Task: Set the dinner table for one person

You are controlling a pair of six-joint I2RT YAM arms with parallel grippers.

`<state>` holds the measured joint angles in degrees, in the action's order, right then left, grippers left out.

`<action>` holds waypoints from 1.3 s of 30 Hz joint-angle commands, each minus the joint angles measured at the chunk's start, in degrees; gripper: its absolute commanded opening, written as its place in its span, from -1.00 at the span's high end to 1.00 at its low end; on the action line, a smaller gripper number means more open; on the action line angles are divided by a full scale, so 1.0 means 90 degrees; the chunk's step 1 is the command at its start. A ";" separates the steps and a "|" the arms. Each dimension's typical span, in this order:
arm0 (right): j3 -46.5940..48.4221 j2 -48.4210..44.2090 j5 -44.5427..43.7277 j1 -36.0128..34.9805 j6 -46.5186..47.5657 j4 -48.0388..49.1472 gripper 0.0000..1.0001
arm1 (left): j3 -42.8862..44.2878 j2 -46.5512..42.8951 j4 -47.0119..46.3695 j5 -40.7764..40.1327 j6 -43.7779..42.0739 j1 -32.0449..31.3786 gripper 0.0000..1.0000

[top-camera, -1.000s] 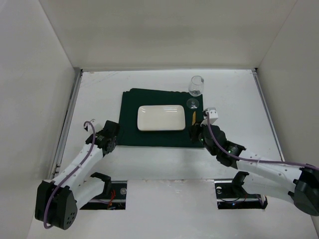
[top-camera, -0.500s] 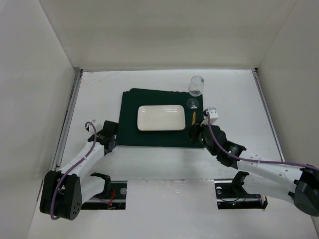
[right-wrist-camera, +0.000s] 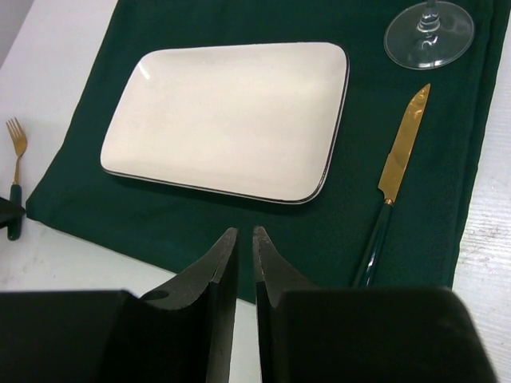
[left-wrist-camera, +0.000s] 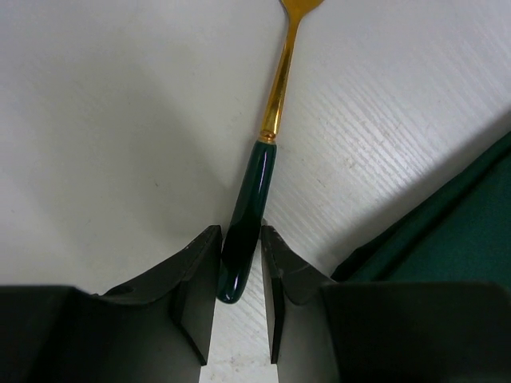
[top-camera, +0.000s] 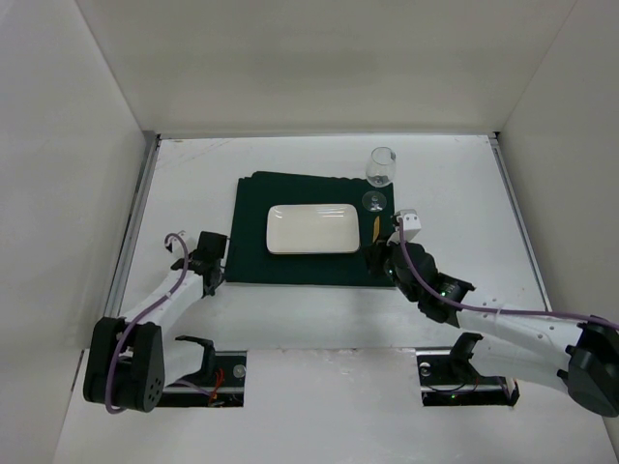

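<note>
The white dinner table (top-camera: 193,174) bears a dark green placemat (top-camera: 253,198) with a white rectangular plate (top-camera: 308,229) on it. A gold knife with a green handle (right-wrist-camera: 395,179) lies right of the plate, and a wine glass (top-camera: 382,166) stands at the mat's far right corner. My left gripper (left-wrist-camera: 239,239) is low at the mat's left edge, part open around the green handle end of a gold fork (left-wrist-camera: 275,104) that lies on the bare table. My right gripper (right-wrist-camera: 245,239) is shut and empty above the mat's near edge, left of the knife handle.
Thin metal rails (top-camera: 135,222) run along both sides of the table, and white walls stand close around it. The glass's round foot (right-wrist-camera: 429,36) sits just beyond the knife tip. The fork also shows in the right wrist view (right-wrist-camera: 14,159), left of the mat.
My left gripper has moved a little away from the near edge, along the mat's left side. The right arm has barely moved.
</note>
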<state>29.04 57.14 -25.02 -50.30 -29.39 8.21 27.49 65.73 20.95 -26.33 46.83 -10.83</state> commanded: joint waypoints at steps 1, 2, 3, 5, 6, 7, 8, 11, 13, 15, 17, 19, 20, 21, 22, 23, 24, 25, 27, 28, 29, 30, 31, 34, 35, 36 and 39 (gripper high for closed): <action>0.0143 0.0018 0.0026 -0.0001 -0.0006 0.0416 0.63 | -0.0105 0.0196 -0.0072 0.0113 -0.0154 0.0114 0.52; 0.0143 0.0018 0.0026 -0.0011 -0.0006 0.0426 0.63 | -0.0124 0.0225 -0.0140 0.0103 -0.0193 0.0153 0.52; 0.0143 0.0018 0.0026 -0.0011 -0.0016 0.0426 0.63 | -0.0153 0.0245 -0.0198 0.0132 -0.0232 0.0212 0.52; 0.0143 0.0047 0.0026 -0.0001 -0.0016 0.0436 0.63 | -0.0163 0.0264 -0.0248 0.0181 -0.0262 0.0300 0.52; 0.0143 0.0057 0.0026 -0.0001 -0.0006 0.0426 0.63 | -0.0163 0.0264 -0.0257 0.0200 -0.0281 0.0300 0.57; 0.0143 0.0047 0.0026 -0.0001 -0.0006 0.0416 0.63 | -0.0163 0.0245 -0.0277 0.0210 -0.0310 0.0300 0.64; 0.0143 0.0018 0.0026 -0.0001 -0.0006 0.0436 0.63 | -0.0163 0.0187 -0.0306 0.0220 -0.0340 0.0300 0.72; 0.0114 -0.0002 0.0026 0.0028 -0.0026 0.0436 0.63 | -0.0115 -0.0115 -0.0238 0.0152 -0.0389 0.0222 0.82; 0.0114 -0.0011 0.0026 0.0038 -0.0016 0.0397 0.63 | 0.0012 -0.0388 -0.0102 0.0055 -0.0524 0.0164 0.84; 0.0094 -0.0070 0.0026 0.0028 -0.0026 0.0436 0.62 | 0.0226 -0.0614 0.0161 -0.0189 -0.0652 -0.0050 0.85; 0.0094 -0.0041 0.0026 0.0038 -0.0036 0.0455 0.62 | 0.0500 -0.0722 0.0474 -0.0424 -0.0740 -0.0363 0.87; 0.0104 0.0027 0.0026 0.0057 -0.0026 0.0417 0.63 | 0.0850 -0.0751 0.0669 -0.0531 -0.0925 -0.0694 0.87; 0.0123 0.0028 0.0026 0.0057 -0.0026 0.0407 0.63 | 0.1017 -0.0722 0.0699 -0.0551 -0.1051 -0.0841 0.87; 0.0114 0.0008 0.0026 0.0048 -0.0026 0.0426 0.63 | 0.1212 -0.0635 0.0738 -0.0561 -0.1198 -0.0997 0.87; 0.0094 -0.0021 0.0026 0.0048 -0.0026 0.0465 0.62 | 0.1397 -0.0508 0.0768 -0.0571 -0.1325 -0.1124 0.87; 0.0084 -0.0021 0.0026 0.0047 -0.0035 0.0484 0.62 | 0.1593 -0.0352 0.0787 -0.0552 -0.1423 -0.1261 0.87; 0.0075 -0.0012 0.0026 0.0057 -0.0036 0.0494 0.62 | 0.1778 -0.0157 0.0816 -0.0513 -0.1550 -0.1378 0.86; 0.0074 0.0017 0.0026 0.0067 -0.0036 0.0475 0.62 | 0.1954 0.0019 0.0846 -0.0512 -0.1676 -0.1495 0.86; 0.0074 0.0008 0.0026 0.0096 -0.0026 0.0446 0.61 | 0.2277 0.0351 0.0875 -0.0551 -0.1921 -0.1788 0.86; 0.0055 -0.0040 0.0026 0.0096 -0.0026 0.0484 0.60 | 0.2394 0.0497 0.0875 -0.0561 -0.2028 -0.1906 0.86; 0.0036 -0.0070 0.0026 0.0096 -0.0045 0.0514 0.59 | 0.2511 0.0654 0.0856 -0.0561 -0.2145 -0.2003 0.86; 0.0016 -0.0070 0.0026 0.0106 -0.0045 0.0524 0.59 | 0.2638 0.0839 0.0856 -0.0551 -0.2253 -0.2082 0.86; 0.0006 -0.0060 0.0026 0.0125 -0.0045 0.0533 0.59 | 0.2717 0.0976 0.0856 -0.0542 -0.2331 -0.2131 0.86; 0.0016 -0.0041 0.0026 0.0165 -0.0045 0.0514 0.59 | 0.2913 0.1425 0.0768 -0.0610 -0.2586 -0.2268 0.86; 0.0006 -0.0041 0.0026 0.0165 -0.0045 0.0533 0.58 | 0.2932 0.1533 0.0700 -0.0629 -0.2596 -0.2287 0.86; 0.0006 -0.0022 0.0026 0.0165 -0.0045 0.0553 0.58 | 0.2932 0.1631 0.0593 -0.0629 -0.2625 -0.2297 0.85; 0.0045 0.0154 0.0026 0.0184 -0.0045 0.0534 0.58 | 0.2903 0.1895 0.0310 -0.0620 -0.2742 -0.2278 0.85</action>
<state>29.04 57.65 -24.93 -49.08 -29.43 9.26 51.66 82.21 25.08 -31.59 25.89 -31.31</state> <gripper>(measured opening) 0.208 0.149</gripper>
